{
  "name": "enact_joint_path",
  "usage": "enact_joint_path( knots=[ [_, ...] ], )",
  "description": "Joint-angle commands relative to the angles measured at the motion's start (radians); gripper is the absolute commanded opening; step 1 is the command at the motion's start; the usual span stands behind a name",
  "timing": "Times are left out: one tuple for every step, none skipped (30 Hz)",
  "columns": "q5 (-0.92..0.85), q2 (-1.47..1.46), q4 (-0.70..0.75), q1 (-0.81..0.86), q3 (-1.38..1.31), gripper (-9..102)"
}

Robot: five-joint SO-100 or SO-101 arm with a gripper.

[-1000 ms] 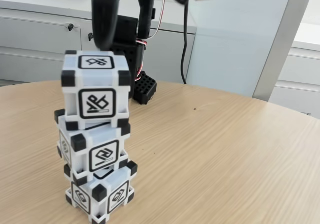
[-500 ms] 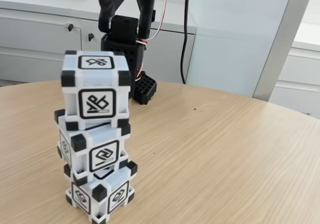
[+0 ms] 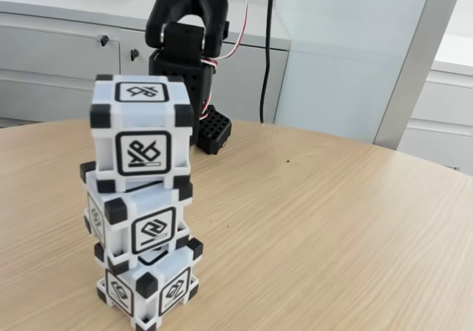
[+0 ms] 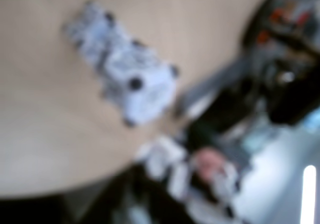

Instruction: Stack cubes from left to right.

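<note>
Basically all three cubes sit in one tower at 8 o'clock in the fixed view: top cube (image 3: 142, 130) on middle cube (image 3: 138, 214) on bottom cube (image 3: 148, 283), each touching the one below. Middle and bottom are twisted a bit off the top one's facing, so the column looks slightly staggered but upright; judging by that, stacking looks done. Tower stands on the wooden surface (image 3: 332, 227), free of any contact with the arm. Arm (image 3: 185, 28) is folded back over its black base (image 3: 211, 128) at 12 o'clock, well apart from the tower, upper links running out of the top edge. Wrist view is heavily blurred; the tower (image 4: 125, 74) shows at 10 o'clock from above. Jaws: cannot tell how wide they stand or whether they hold anything.
</note>
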Motion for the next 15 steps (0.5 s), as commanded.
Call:
enact_joint_path(
  knots=[
    [-0.003, 0.075, -0.023, -0.043, 0.107, 0],
    [0.012, 0.094, -0.061, -0.063, 0.143, 0],
    [0.029, 0.112, -0.106, -0.081, 0.172, 1],
    [0.043, 0.127, -0.147, -0.097, 0.209, 1],
    [0.052, 0.14, -0.186, -0.106, 0.249, 1],
    [0.054, 0.147, -0.221, -0.109, 0.29, 1],
    [0.058, 0.152, -0.249, -0.109, 0.33, 1],
    [0.061, 0.153, -0.275, -0.11, 0.368, 2],
    [0.063, 0.153, -0.295, -0.11, 0.403, 2],
    [0.069, 0.153, -0.314, -0.11, 0.437, 1],
    [0.078, 0.153, -0.333, -0.11, 0.468, 1],
    [0.086, 0.153, -0.353, -0.11, 0.499, 1],
    [0.094, 0.153, -0.371, -0.11, 0.528, 1],
    [0.097, 0.153, -0.39, -0.11, 0.552, 1],
    [0.097, 0.153, -0.402, -0.11, 0.575, 1]
  ],
)
